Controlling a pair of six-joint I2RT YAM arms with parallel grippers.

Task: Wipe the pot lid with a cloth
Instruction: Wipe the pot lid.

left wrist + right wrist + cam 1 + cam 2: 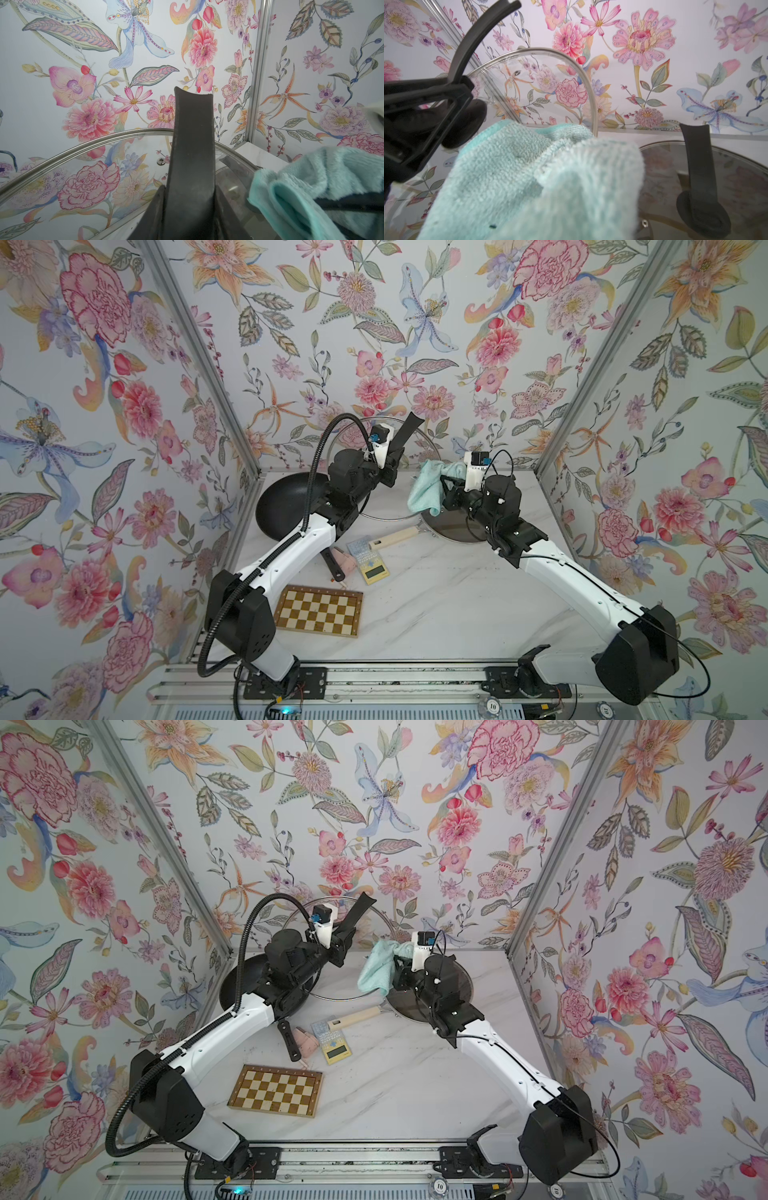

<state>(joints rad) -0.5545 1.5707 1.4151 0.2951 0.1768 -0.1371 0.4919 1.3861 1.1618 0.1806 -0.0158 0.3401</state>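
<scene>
Pot lid (395, 497) upright, handle (409, 429) pinched by left hand (395, 456); cloth (426, 485) pinched by right hand (446, 485); covered pan (399, 536) nearby

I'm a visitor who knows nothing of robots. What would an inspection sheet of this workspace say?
Surface: white marbled table.
Job's things: glass lid held tilted up by its black handle; cloth bunched beside it, contact unclear.
Clutter: black pan, lidded pan, chessboard, calculator, pink item.
Grippers: left gripper clamped on the lid's handle; right gripper shut on the cloth.
Cables: corrugated hose on left arm; thin cable on right arm.
Surroundings: floral walls.
</scene>
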